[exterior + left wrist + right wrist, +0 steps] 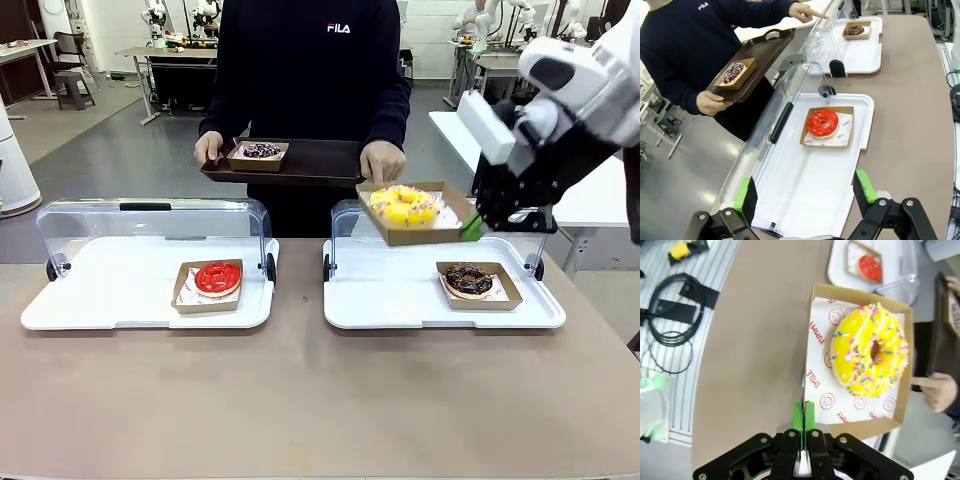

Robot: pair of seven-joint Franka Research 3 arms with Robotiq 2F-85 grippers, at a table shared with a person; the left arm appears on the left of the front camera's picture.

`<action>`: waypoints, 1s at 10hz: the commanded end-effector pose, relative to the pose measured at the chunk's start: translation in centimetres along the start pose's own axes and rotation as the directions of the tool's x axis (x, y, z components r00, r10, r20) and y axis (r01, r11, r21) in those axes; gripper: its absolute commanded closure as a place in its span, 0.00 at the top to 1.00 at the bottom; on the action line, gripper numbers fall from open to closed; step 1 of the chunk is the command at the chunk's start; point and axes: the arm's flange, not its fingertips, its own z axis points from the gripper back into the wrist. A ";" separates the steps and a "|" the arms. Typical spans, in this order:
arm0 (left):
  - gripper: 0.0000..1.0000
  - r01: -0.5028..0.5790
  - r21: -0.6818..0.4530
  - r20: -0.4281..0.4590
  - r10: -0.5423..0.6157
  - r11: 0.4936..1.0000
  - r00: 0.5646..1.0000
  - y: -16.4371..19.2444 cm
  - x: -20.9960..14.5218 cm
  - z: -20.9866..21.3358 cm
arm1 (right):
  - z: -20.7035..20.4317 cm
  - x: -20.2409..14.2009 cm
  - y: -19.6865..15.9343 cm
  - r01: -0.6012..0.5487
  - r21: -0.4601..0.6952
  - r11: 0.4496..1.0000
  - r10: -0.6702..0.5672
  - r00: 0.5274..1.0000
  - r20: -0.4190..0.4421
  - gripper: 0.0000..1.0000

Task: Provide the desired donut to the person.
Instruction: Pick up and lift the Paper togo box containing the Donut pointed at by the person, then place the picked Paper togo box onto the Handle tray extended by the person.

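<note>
holding "smile" donut box [866, 426], r hand [803, 415], fila top [300, 70]

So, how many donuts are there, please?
4: red donut on left white tray, chocolate donut on right white tray, yellow donut in right gripper's box, sprinkled donut on person's brown tray.

**Yellow, red, brown and green**

The yellow donut [403, 205] carries white drizzle and many-coloured sprinkles. Its brown box [425, 236] is lined with white paper [817, 375] printed with red smileys and words. The red donut [217, 277] is glossy and the brown donut [468, 279] chocolate-dark. The sweatshirt [300, 70] is black with a white logo. The black right gripper [803, 407] has green pads [798, 415].
</note>
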 end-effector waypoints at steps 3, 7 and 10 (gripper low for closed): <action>1.00 0.018 0.005 0.023 -0.018 1.000 1.000 0.1 -0.2 0.1 | 0.0 0.0 0.0 0.000 0.000 1.000 0.000 1.000 0.000 0.00; 1.00 0.018 0.005 0.023 -0.018 1.000 1.000 0.1 -0.2 0.1 | 0.0 0.0 0.0 0.000 0.000 1.000 0.000 1.000 0.000 0.00; 1.00 0.018 0.005 0.023 -0.018 1.000 1.000 0.1 -0.2 0.1 | 0.0 0.0 0.0 0.000 0.000 1.000 0.000 1.000 0.000 0.00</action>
